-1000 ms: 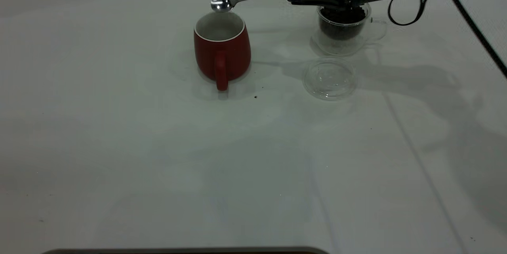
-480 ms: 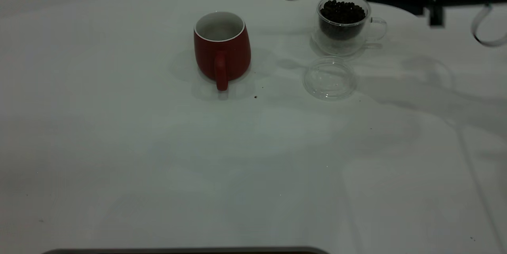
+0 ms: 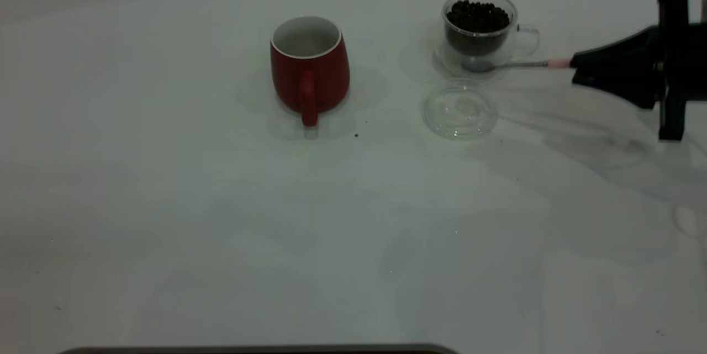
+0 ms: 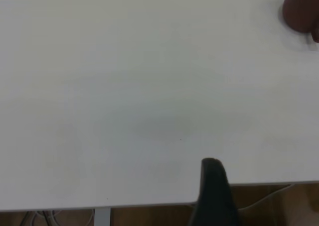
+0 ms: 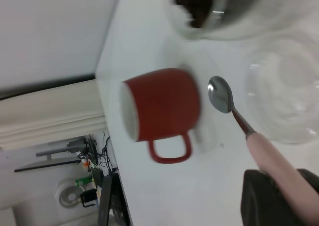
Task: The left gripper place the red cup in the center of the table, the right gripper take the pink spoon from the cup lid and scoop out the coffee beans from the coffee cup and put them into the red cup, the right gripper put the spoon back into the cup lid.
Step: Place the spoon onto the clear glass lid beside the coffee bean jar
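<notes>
The red cup point(image 3: 309, 67) stands upright near the table's middle, handle toward the camera. It also shows in the right wrist view point(image 5: 159, 106). The glass coffee cup point(image 3: 479, 28) full of beans stands to its right, with the clear cup lid point(image 3: 459, 109) lying flat in front of it. My right gripper point(image 3: 580, 65) is at the right edge, shut on the pink spoon point(image 3: 558, 63) by its handle. The spoon's metal bowl point(image 5: 220, 94) looks empty and hangs low by the coffee cup's base, just behind the lid point(image 5: 286, 91). My left gripper point(image 4: 214, 196) is parked over the table's edge.
The white table point(image 3: 221, 221) spreads wide in front of the cups. A small dark speck point(image 3: 356, 135) lies just right of the red cup. A dark strip point(image 3: 254, 349) runs along the near edge.
My right gripper swung the spoon from above the red cup to the right, past the coffee cup's rim, then down to the coffee cup's base by the lid.
</notes>
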Robot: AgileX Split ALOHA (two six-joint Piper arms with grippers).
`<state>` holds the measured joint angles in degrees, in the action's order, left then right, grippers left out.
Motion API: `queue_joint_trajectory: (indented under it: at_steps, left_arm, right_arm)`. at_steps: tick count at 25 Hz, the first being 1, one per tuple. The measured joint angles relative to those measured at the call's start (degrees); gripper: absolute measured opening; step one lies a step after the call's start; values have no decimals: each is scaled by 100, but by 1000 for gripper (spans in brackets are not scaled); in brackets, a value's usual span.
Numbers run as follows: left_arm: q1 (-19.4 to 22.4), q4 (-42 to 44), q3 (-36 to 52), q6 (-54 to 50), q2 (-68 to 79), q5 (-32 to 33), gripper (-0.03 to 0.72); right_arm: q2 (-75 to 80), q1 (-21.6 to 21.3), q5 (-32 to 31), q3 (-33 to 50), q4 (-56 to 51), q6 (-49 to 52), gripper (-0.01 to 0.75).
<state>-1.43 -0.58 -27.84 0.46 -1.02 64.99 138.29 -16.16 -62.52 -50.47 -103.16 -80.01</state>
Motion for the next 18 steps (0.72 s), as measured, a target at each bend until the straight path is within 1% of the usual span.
queue_joint_trajectory:
  at_steps: [6,13,18]
  left_arm:
    - [0,0,0,0,0,0,586]
    - [0,0,0,-6,0,0,586]
    - [0,0,0,-6,0,0,586]
  right_arm:
    - [674,0,0,-433,-6,5,113]
    - [868,26,84,-745,83,5,113]
    - [877,258,311,-891,99,14,113]
